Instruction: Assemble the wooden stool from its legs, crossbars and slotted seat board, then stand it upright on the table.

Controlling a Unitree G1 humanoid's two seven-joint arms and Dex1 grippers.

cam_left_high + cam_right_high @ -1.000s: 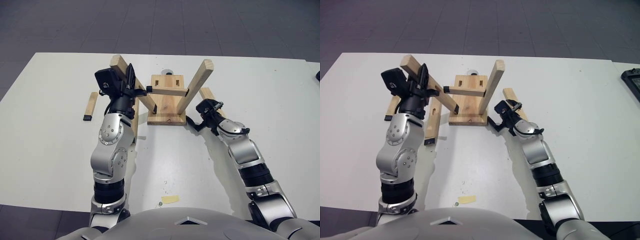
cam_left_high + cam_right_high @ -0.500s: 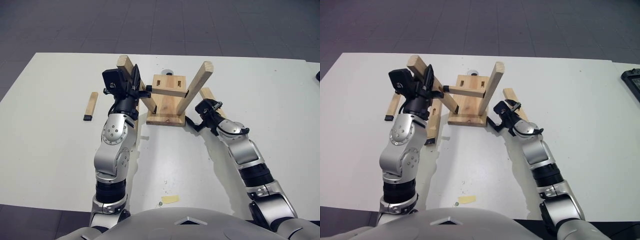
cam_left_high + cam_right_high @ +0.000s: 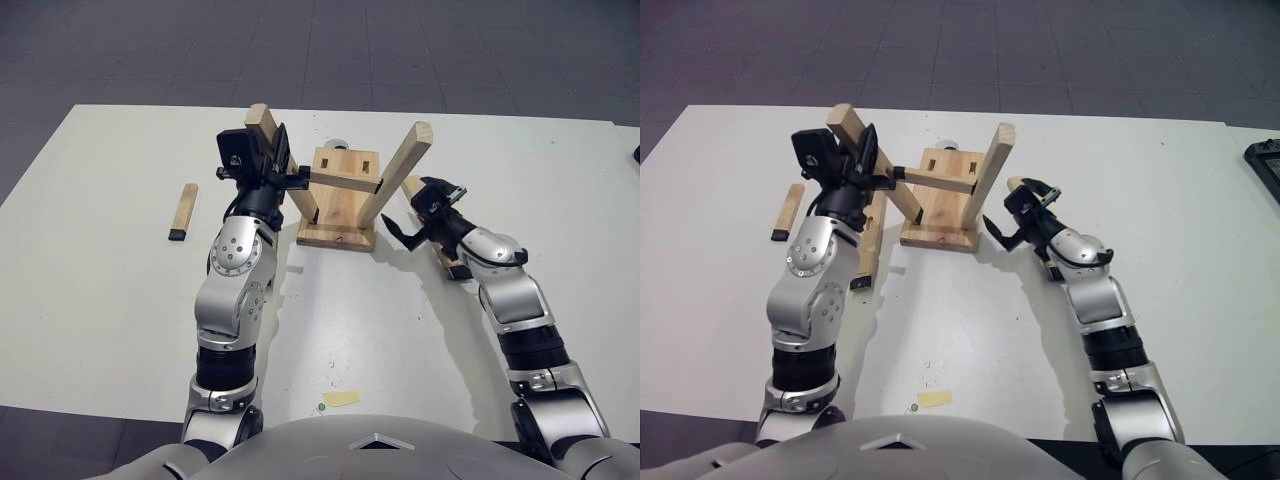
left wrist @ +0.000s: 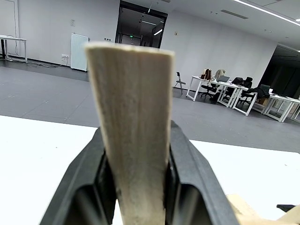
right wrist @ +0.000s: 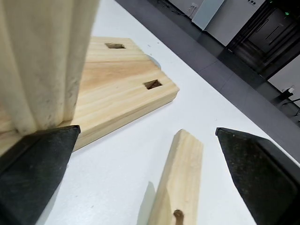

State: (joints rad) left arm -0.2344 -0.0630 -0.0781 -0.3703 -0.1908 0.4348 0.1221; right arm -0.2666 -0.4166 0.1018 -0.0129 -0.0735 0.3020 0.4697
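The slotted seat board (image 3: 338,208) lies flat on the white table (image 3: 110,290). Two legs rise from it, tilted outward and joined by a crossbar (image 3: 345,180). My left gripper (image 3: 281,166) is shut on the left leg (image 3: 262,118), seen in the left wrist view as a pale leg (image 4: 136,126) between black fingers (image 4: 89,173). The right leg (image 3: 405,165) stands free. My right gripper (image 3: 418,216) is open just right of the board, low over a loose leg (image 5: 180,178) lying on the table, with nothing between its fingers (image 5: 33,154).
A short loose piece (image 3: 182,211) lies at the left. Another loose leg (image 3: 868,248) lies beside my left forearm. A yellow paper slip (image 3: 340,398) sits near the front edge. A dark object (image 3: 1265,160) is at the far right.
My left gripper has carried the left leg rightward toward the board, setting it steeper. My right gripper has risen a little, staying just right of the board by the loose leg.
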